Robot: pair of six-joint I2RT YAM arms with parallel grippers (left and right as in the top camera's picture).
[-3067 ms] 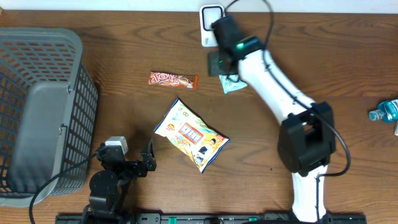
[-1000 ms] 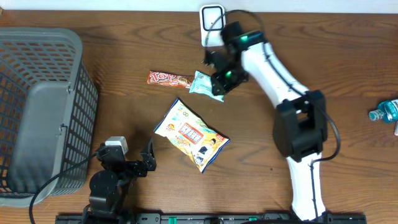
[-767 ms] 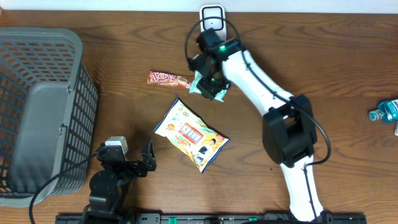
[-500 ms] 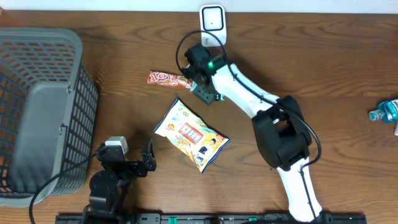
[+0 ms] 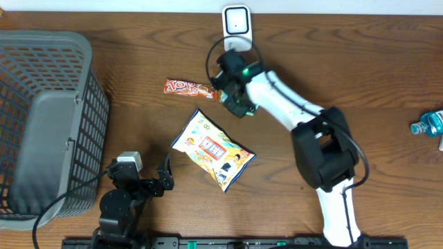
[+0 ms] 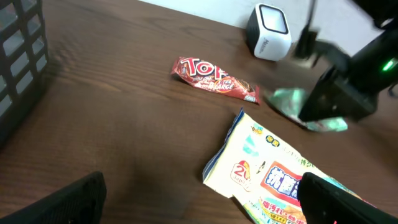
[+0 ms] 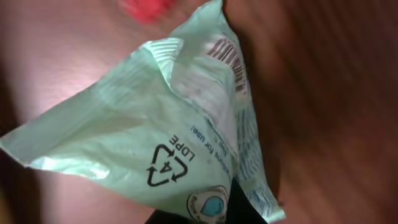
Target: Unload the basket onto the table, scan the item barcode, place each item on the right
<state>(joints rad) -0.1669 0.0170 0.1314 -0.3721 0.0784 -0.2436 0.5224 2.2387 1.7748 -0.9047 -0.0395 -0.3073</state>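
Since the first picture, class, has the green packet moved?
Yes: the green packet went left in the overhead view, toward the red candy bar.

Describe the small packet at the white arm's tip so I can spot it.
Start at the white scanner at the far edge of the table; just in front of it the right gripper is shut on a packet. Unlike the red candy bar and yellow snack bag beside it, it is pale green, crinkly, with a recycling triangle.

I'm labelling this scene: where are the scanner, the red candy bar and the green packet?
scanner [image 5: 236,21], overhead view, front face.
red candy bar [image 5: 188,88], overhead view, wrapper's middle.
green packet [image 7: 124,124], right wrist view, middle panel.
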